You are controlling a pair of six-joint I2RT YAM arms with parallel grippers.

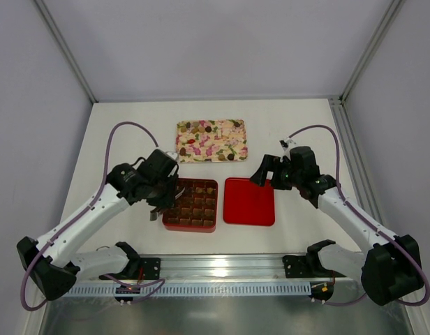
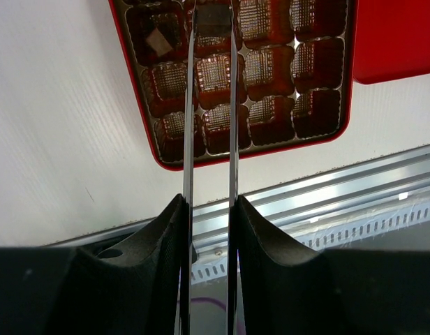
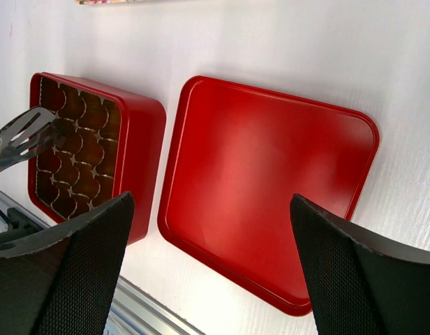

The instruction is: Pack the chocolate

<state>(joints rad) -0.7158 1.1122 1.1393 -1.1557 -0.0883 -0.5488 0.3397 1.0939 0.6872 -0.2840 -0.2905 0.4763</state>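
The square red box [image 1: 191, 204] lies open, its brown cell insert [image 2: 271, 70] showing. One light-brown chocolate [image 2: 159, 40] sits tilted in a cell near the box's left wall. My left gripper [image 2: 209, 202] is shut on a pair of metal tongs [image 2: 189, 125]. The tong tips pinch a dark square chocolate [image 2: 213, 15] over the box's cells. More chocolate [image 1: 201, 128] lies on the floral tray [image 1: 232, 150] behind the box. My right gripper [image 3: 209, 202] hangs open and empty above the flat red lid [image 3: 271, 181].
The lid [image 1: 249, 201] lies right of the box, close beside it. An aluminium rail [image 1: 222, 269] runs along the near table edge. The tongs' end [image 3: 19, 139] reaches over the box in the right wrist view. White walls enclose the table.
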